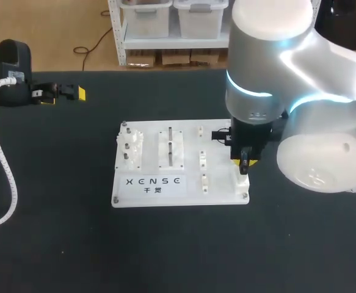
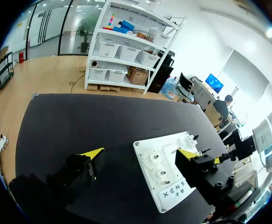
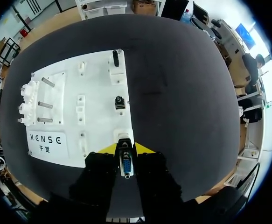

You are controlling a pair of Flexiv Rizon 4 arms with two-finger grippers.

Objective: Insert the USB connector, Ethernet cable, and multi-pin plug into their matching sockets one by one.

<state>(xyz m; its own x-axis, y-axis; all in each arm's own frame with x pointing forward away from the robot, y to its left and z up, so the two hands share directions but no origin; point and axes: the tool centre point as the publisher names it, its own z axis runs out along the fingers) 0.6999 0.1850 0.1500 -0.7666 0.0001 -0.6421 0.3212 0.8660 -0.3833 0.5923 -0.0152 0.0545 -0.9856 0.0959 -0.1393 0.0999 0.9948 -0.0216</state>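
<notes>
A white board (image 1: 217, 180) lies mid-table. My right gripper (image 1: 243, 160) hangs over its right end, shut on the multi-pin plug (image 3: 126, 164), whose metal face shows between the yellow fingertips (image 3: 108, 148). Just ahead of the plug stands a white socket block (image 3: 124, 135) at the board's near corner. Further along that edge are a small black connector (image 3: 120, 101) and a black upright connector (image 3: 115, 58), both on the board (image 3: 98, 93). My left gripper (image 1: 61, 93) rests far left at the table's back, open and empty, with the board (image 2: 156, 149) ahead of its fingers.
White gear pieces (image 1: 130, 146) and a block with metal pegs (image 1: 170, 146) stand on the board's left half. A white ribbed cable (image 1: 0, 159) loops down the table's left side. Bare black tabletop surrounds the board.
</notes>
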